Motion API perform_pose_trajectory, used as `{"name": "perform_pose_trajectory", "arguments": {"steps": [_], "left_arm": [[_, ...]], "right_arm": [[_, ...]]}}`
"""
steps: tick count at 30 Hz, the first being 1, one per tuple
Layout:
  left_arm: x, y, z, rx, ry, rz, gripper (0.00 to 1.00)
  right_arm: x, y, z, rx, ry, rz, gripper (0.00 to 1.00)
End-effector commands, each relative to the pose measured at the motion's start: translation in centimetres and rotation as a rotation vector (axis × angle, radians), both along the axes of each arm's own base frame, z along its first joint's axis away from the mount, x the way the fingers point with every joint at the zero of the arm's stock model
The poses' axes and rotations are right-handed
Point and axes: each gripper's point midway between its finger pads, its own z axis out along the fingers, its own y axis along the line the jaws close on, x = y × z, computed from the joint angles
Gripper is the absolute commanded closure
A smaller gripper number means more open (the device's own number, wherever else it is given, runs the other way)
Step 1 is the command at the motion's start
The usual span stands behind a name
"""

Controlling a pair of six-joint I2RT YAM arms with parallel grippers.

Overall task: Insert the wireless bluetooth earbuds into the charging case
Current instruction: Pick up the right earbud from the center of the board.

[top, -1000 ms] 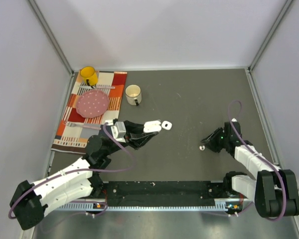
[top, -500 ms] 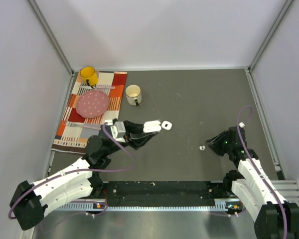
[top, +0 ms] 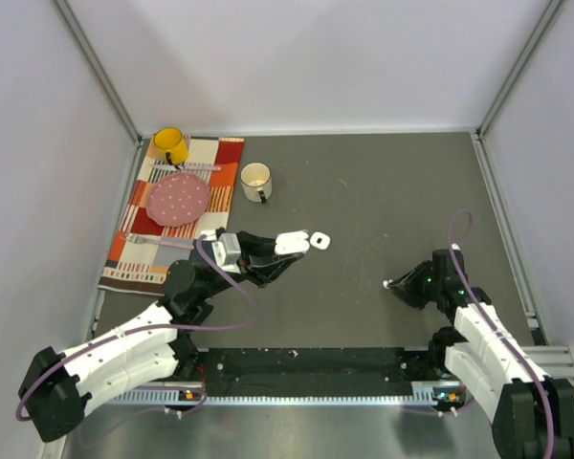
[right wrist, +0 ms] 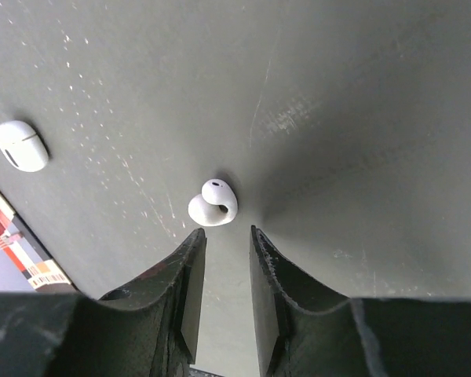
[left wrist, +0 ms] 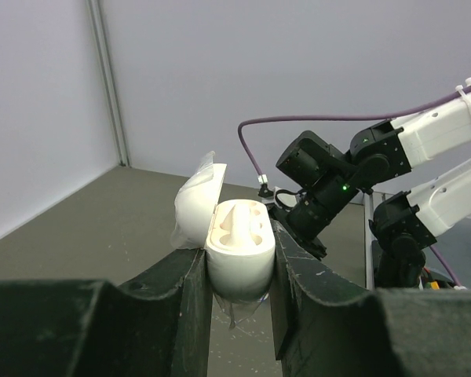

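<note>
The white charging case (left wrist: 239,236) hangs above the table with its lid (left wrist: 200,196) flipped open to the left, and my left gripper (left wrist: 240,263) is shut on its body. In the top view the case (top: 292,243) is at centre left. A pale bump rises inside it; I cannot tell whether that is an earbud. One glossy white earbud (right wrist: 213,203) lies on the table just past the tips of my right gripper (right wrist: 226,236), which is open by a narrow gap with nothing in it. From above, this earbud (top: 387,283) touches neither finger. A small white rounded box lies beyond the case.
At the back left a striped cloth (top: 143,244) carries a pink plate (top: 178,198) and a yellow mug (top: 170,145). A white mug (top: 256,180) stands next to it. Grey walls close in the table, and a black rail (top: 306,368) runs along the near edge.
My right gripper pulled back to the right, then returned closer to the earbud, its jaws a little narrower. The left arm and the case have not moved.
</note>
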Motion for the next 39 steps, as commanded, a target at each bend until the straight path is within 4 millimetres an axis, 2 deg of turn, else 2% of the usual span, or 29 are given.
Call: {"name": "perform_pose_trajectory", "arguments": {"steps": [1,6,16,25,33,39], "left_arm": [[-0.4,0.6,2.4,-0.068,-0.048,0.007,1.0],[-0.3,0.5,2.3,-0.064,-0.045,0.009,1.0],[-0.2,0.6,2.1,-0.059,-0.044,0.018,1.0],[-0.2,0.8,2.1,-0.06,-0.043,0.027,1.0],[-0.2,0.8,2.0,-0.056,-0.045,0.028,1.0],[-0.1,0.8,1.9,-0.054,-0.044,0.03,1.0]], "right_arm": [[0.3,0.7,0.1,0.006,-0.014,0.028,0.72],[0.8,0.9,-0.2,0.001,-0.01,0.033,0.72],[2.5,-0.2,-0.4,-0.063,-0.041,-0.008,0.72],[3.1,-0.2,0.0,-0.071,-0.054,0.003,0.77],[3.6,-0.4,0.8,-0.079,-0.094,-0.015,0.86],[3.9,-0.7,1.1,-0.102,-0.096,-0.006,0.85]]}}
